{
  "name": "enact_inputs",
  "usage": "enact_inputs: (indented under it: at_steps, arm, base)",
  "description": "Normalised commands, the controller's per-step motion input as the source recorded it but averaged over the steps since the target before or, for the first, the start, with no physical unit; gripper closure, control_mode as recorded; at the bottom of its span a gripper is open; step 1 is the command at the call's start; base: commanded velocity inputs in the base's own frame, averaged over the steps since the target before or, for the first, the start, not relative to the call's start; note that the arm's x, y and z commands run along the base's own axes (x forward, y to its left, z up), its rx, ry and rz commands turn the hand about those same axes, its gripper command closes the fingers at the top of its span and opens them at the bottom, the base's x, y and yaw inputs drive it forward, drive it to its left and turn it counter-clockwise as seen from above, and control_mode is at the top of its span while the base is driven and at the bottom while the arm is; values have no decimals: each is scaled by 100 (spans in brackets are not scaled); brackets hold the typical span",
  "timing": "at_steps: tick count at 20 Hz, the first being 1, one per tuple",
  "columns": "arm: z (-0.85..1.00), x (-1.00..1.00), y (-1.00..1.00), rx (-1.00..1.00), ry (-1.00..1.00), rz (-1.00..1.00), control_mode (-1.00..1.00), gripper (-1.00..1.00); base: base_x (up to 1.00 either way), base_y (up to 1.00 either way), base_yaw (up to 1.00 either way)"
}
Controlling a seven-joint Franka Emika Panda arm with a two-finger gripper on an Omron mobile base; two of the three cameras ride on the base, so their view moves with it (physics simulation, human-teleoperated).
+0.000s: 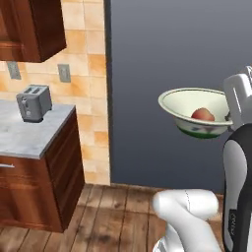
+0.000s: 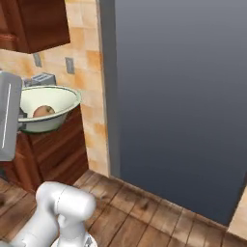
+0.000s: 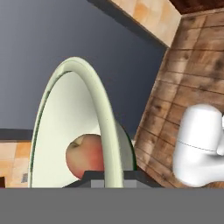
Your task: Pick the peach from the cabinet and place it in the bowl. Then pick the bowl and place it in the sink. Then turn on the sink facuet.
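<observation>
**Holding the bowl in the air with the peach inside**

Gripping the bowl (image 1: pixel 194 112) by its rim, the gripper (image 3: pixel 107 177) carries it clear of any counter, in front of a dark grey wall (image 1: pixel 172 59). In the hand view the two fingers are clenched on the rim, one finger on each side of the thin pale wall, and the rim rises edge-on straight up from between them. The peach (image 3: pixel 85 156) lies at the bottom of the bowl, just beyond the fingertips on the inner side of the rim. In the left base view the bowl juts out sideways from the hand, its open side up, a dark green band low on its outside. A toaster (image 1: pixel 33 102) stands on a grey counter (image 1: pixel 29 135), well apart from the fingers, under a reddish-brown cabinet (image 1: pixel 32 27). Wooden floor (image 2: pixel 159 217) lies below.
</observation>
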Motion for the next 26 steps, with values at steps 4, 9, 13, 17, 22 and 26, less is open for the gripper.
enact_inputs:
  at_steps: [4, 9, 13, 17, 22, 26]
  arm:
    - [0, 0, 0, 0, 0, 0, 100, 100]
    - [0, 0, 0, 0, 0, 0, 100, 100]
    - [0, 0, 0, 0, 0, 0, 100, 100]
    - [0, 0, 0, 0, 0, 0, 100, 100]
    - [0, 0, 0, 0, 0, 0, 100, 100]
    - [0, 0, 0, 0, 0, 0, 100, 100]
  base:
    - [0, 0, 77]
    - [11, 0, 72]
    - [37, 0, 62]
    - [59, 0, 55]
    - [63, 40, 42]
    - [80, 66, 36]
